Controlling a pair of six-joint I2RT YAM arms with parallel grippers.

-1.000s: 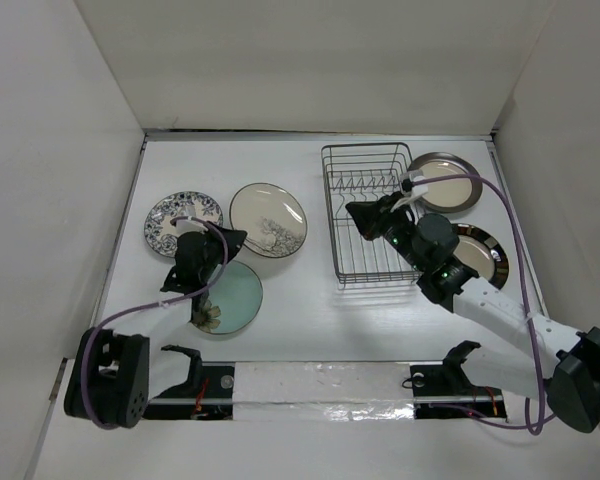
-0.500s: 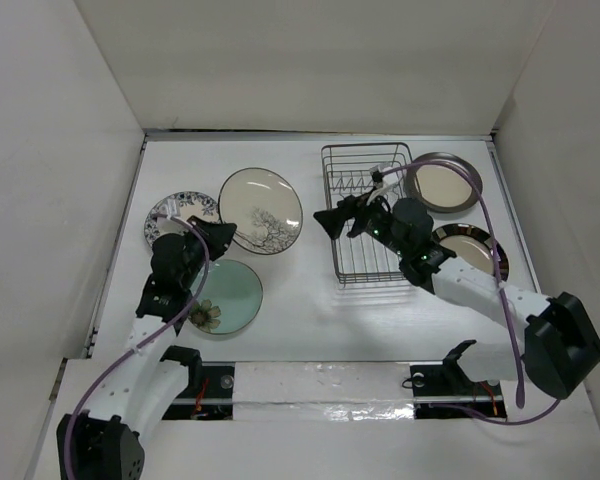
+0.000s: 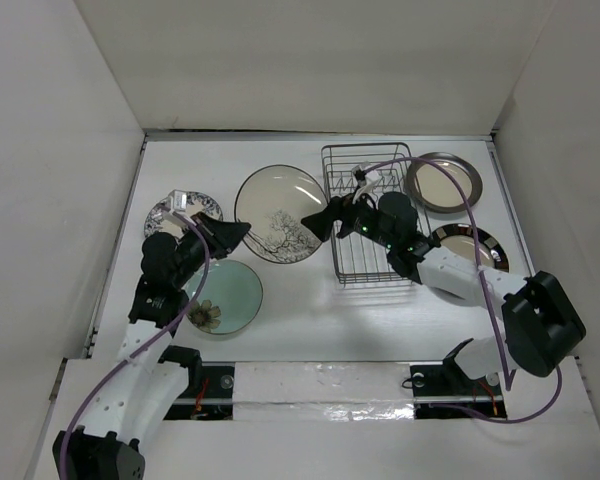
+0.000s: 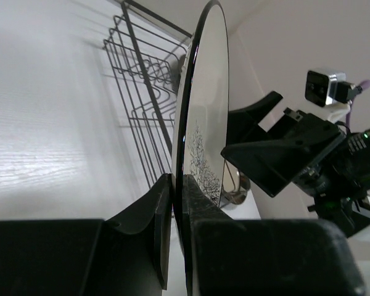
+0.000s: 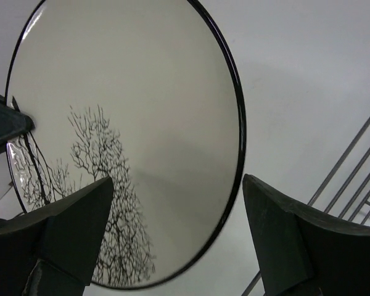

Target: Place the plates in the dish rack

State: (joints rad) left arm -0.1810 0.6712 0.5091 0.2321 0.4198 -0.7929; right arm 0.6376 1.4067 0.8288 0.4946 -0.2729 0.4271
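The cream plate with the dark tree print (image 3: pixel 278 212) is lifted off the table and tilted. My left gripper (image 3: pixel 232 236) is shut on its left rim; in the left wrist view the plate (image 4: pixel 206 92) stands edge-on between the fingers (image 4: pixel 179 209). My right gripper (image 3: pixel 318 222) is open at the plate's right rim, its fingers straddling the rim of the plate (image 5: pixel 142 123) and starting to close. The dish rack (image 3: pixel 370 215) stands just right of it, with no plates in it. On the table lie the pale green plate (image 3: pixel 230 297), the black-and-white plate (image 3: pixel 170 213) and two beige plates (image 3: pixel 442 183) (image 3: pixel 472 245).
White walls close in the table on the left, back and right. The rack's wires (image 5: pixel 351 160) run close beside my right fingers. The left arm reaches over the green and patterned plates.
My left gripper has lifted the tree-print plate and carried it right, toward the rack. My right gripper has opened and moved left from over the rack to the plate's rim.
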